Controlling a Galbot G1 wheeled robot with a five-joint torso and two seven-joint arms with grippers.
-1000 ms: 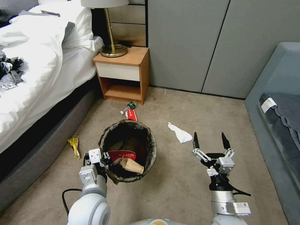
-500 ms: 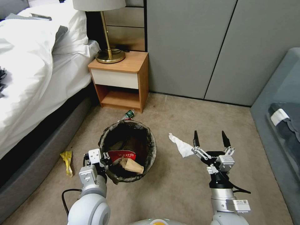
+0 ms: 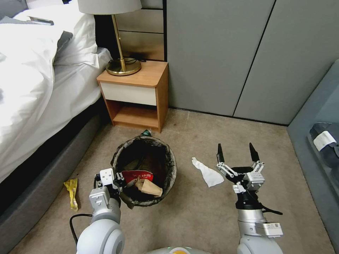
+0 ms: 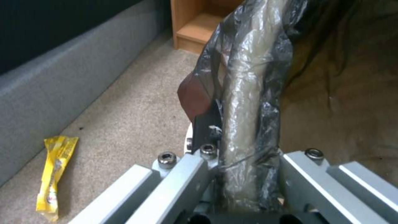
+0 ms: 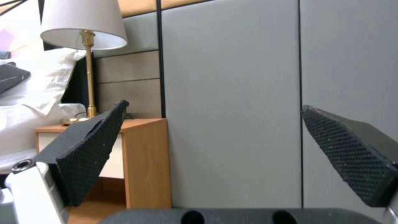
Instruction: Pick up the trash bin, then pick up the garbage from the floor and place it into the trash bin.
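Head view: left gripper (image 3: 118,180) is clamped on the near rim of the trash bin (image 3: 169,158), red wrapper (image 3: 138,174) and brown paper scrap (image 3: 151,188) just inside. Right gripper (image 3: 236,152) hangs spread wide, empty, white tissue (image 3: 209,173) on the carpet just to its left.

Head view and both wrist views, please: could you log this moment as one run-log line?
left gripper: shut on trash bin rim | right gripper: open, beside tissue | yellow wrapper: on floor
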